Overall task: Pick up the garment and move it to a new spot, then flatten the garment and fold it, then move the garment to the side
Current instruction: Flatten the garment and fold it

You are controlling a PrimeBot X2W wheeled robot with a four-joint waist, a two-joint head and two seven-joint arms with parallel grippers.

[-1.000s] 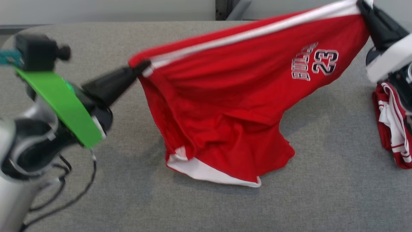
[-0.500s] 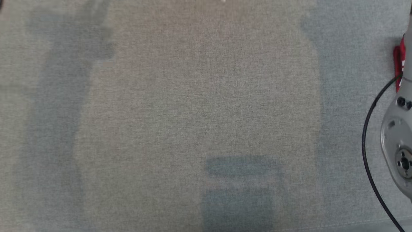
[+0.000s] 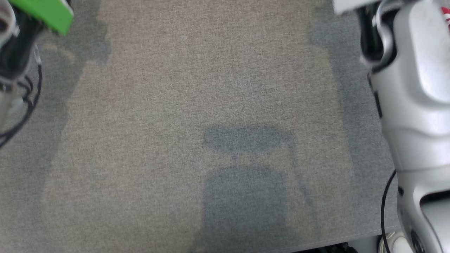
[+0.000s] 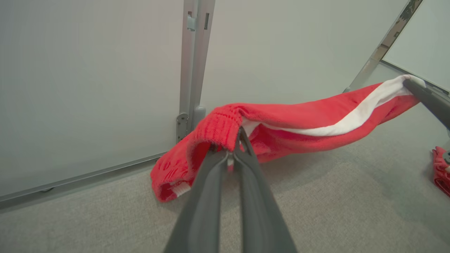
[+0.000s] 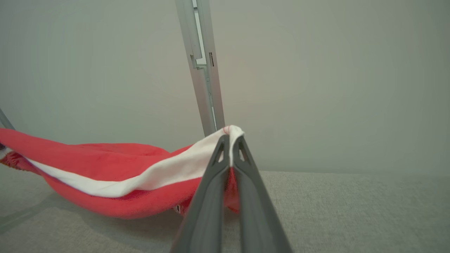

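The garment [image 4: 309,116] is red knit cloth with a white stripe, stretched between my two grippers above the grey table [image 4: 334,203]. In the left wrist view my left gripper [image 4: 235,149] is shut on its ribbed red edge, and a loose end droops below toward the table. At the far end of the stripe sits my right gripper [image 4: 409,83]. The right wrist view has my right gripper [image 5: 230,140] shut on the white-trimmed corner, with the garment [image 5: 105,168] sagging off to the left.
Pale wall panels with a metal post [image 4: 193,63] stand behind the table. A second red cloth [image 4: 441,172] lies on the table at the right. The head view looks down on bare grey table [image 3: 211,105], my green-banded left arm [image 3: 45,12] and pale right forearm [image 3: 415,88].
The head camera has tipped down, so the garment has slid out of its picture and the table's near part fills it. Both grippers stay shut.
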